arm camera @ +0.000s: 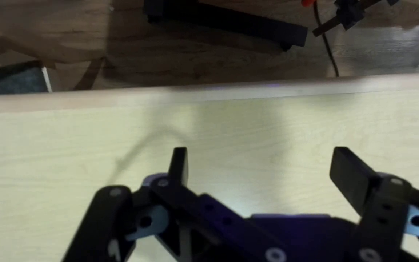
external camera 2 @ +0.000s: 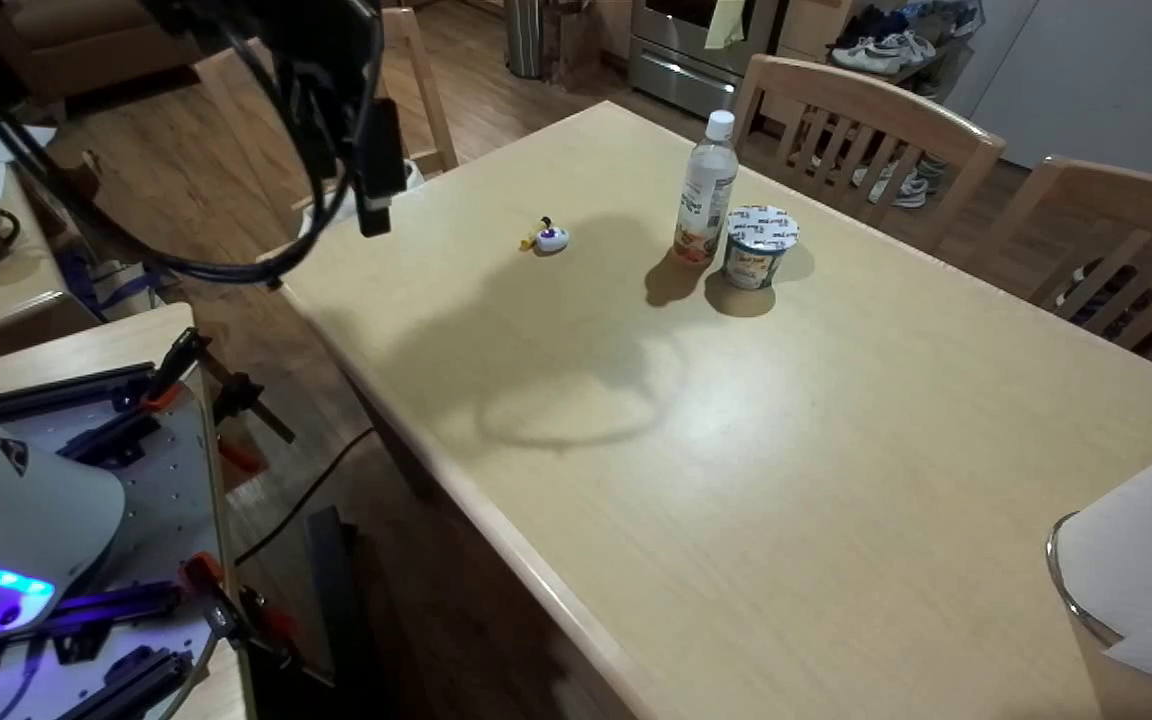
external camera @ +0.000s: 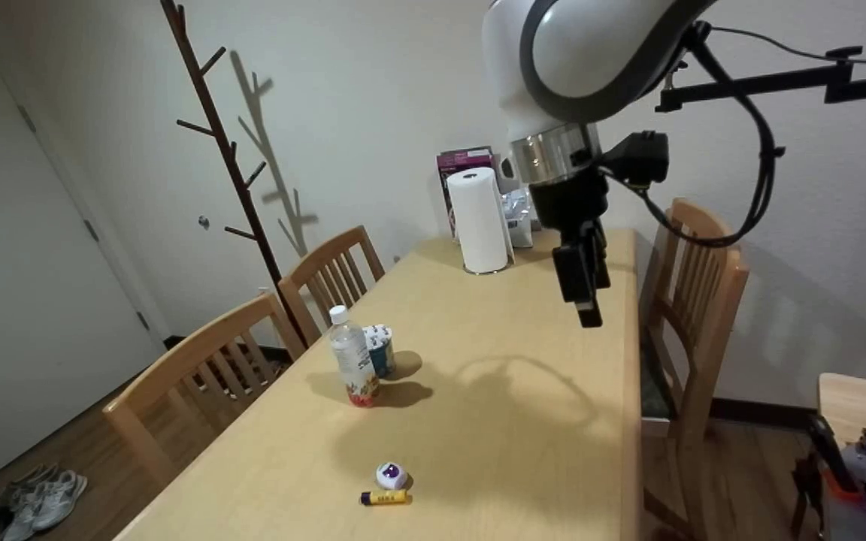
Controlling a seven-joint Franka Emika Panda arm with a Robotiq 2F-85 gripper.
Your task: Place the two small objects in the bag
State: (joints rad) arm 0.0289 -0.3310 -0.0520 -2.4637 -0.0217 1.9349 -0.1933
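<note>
Arm at one o'clock, ball and tube at six in an exterior view; gripper downward over table, jaws spread.

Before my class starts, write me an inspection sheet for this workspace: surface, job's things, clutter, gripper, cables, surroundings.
Surface: light wood table, a shadow across it.
Job's things: white-and-purple object and yellow tube close together on the table; whether they touch is unclear. No bag identifiable for certain.
Clutter: bottle, lidded cup and paper towel roll, all upright.
Gripper: open, holding nothing, above the table.
Cables: black cable looping beside the arm; thin cord past the table edge.
Surroundings: chairs beside the table, brown coat rack beyond.
</note>
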